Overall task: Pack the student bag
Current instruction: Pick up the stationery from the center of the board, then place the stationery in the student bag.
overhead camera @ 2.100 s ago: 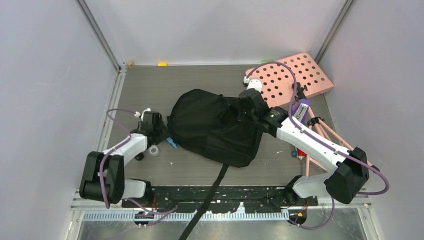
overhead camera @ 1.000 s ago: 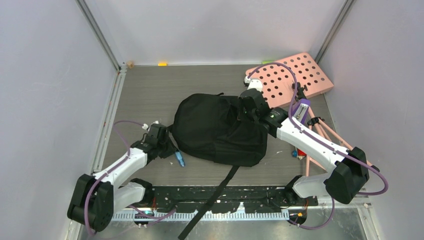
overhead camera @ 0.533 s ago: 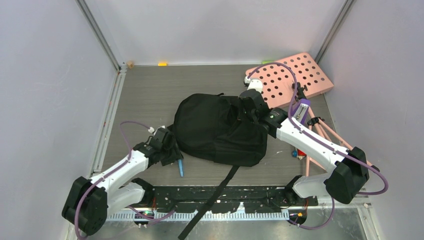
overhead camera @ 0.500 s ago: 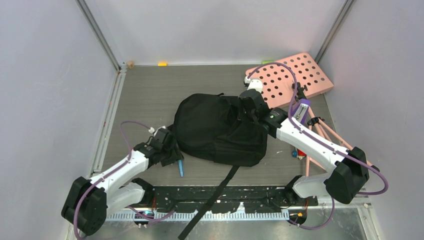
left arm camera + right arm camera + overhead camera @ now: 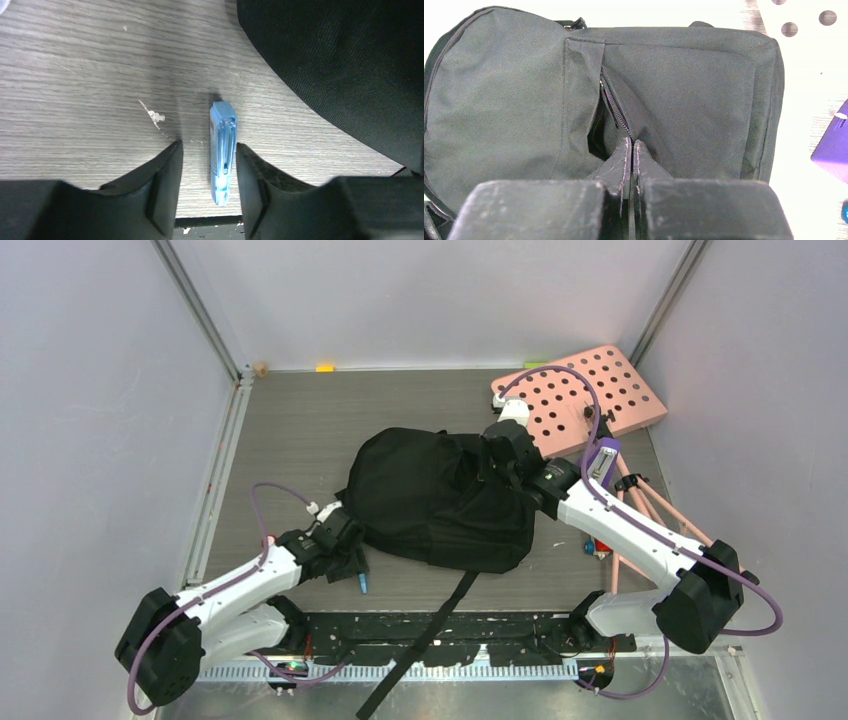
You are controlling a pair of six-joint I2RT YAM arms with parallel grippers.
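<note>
Table (image 5: pixel 300 420): grey wood grain. Student bag (image 5: pixel 440 500) lies flat mid-table, one strap trailing over near edge. Pink board (image 5: pixel 585 390) sits far right, behind bag. Your right gripper (image 5: pixel 630 142): fingers pressed together, pinching bag fabric at zipper edge of pocket opening. Your left gripper (image 5: pixel 207 147): fingers apart, straddling blue pen-like item (image 5: pixel 223 150) lying on table near bag's near-left edge.

Grey wood-grain table (image 5: pixel 300 430) — on it the student bag (image 5: pixel 440 500), a blue plastic stick (image 5: pixel 222 150) just beside, a pink holed board (image 5: pixel 625 400).
</note>
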